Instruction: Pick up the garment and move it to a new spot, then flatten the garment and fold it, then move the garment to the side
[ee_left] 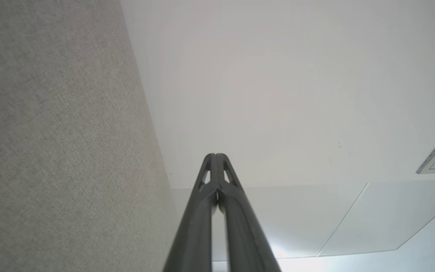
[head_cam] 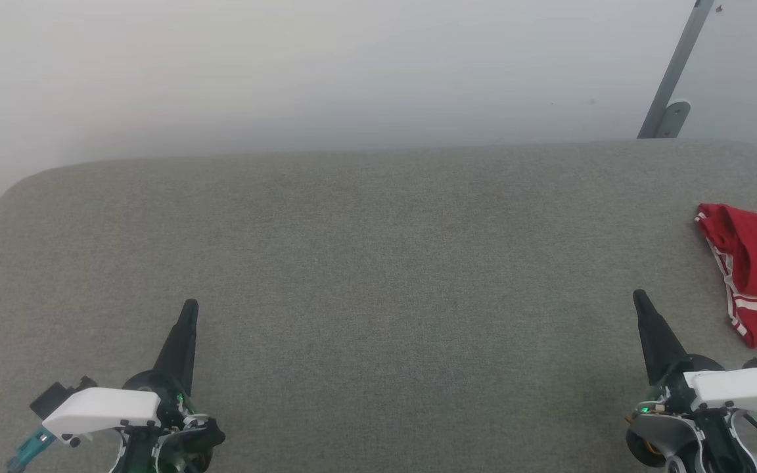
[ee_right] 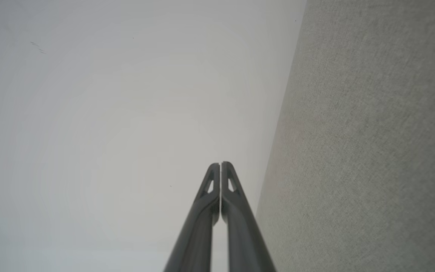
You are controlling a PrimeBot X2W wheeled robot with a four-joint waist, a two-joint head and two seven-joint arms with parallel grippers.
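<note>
Over at the far-right edge of the grey cushioned surface (head_cam: 378, 263): garment (head_cam: 756, 276), folded-ish. Both left gripper (head_cam: 189, 307) and right gripper (head_cam: 639, 297) parked, jaws together, empty. Looks basically done; maybe just retreat.

Left end effector (head_cam: 189, 306) low at left, fingers pressed together, right end effector (head_cam: 639, 295) likewise closed, empty

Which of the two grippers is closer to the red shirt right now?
The right gripper: the garment lies just beyond it at the grey surface's right edge, while the left gripper sits far across on the other side. Both are shut and hold nothing.
</note>
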